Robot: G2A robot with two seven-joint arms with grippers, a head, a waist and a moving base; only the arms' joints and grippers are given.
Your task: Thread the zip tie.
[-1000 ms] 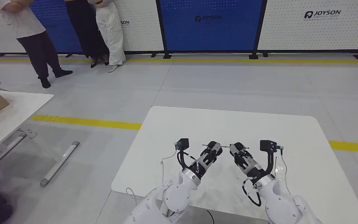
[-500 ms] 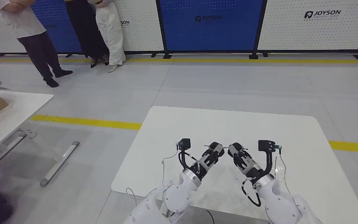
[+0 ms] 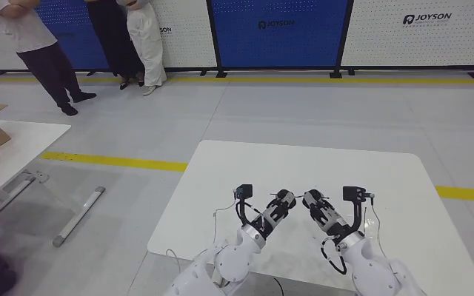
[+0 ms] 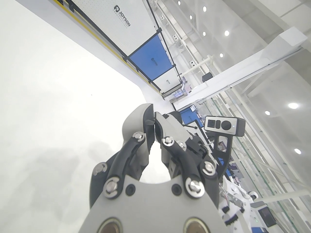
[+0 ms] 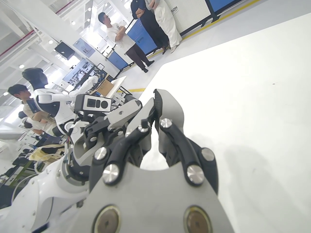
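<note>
A white desk with rounded corners stands on the pale grey floor, across a yellow floor line, its smooth matte top bearing a tiny dark speck.

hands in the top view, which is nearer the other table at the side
The left hand, on the side toward that second table; the right hand lies just beyond it.

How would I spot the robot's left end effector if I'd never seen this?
Find the big white table. Over its middle the left end effector and right end effector nearly meet tip to tip. The left one is on the side nearest the second table.
</note>
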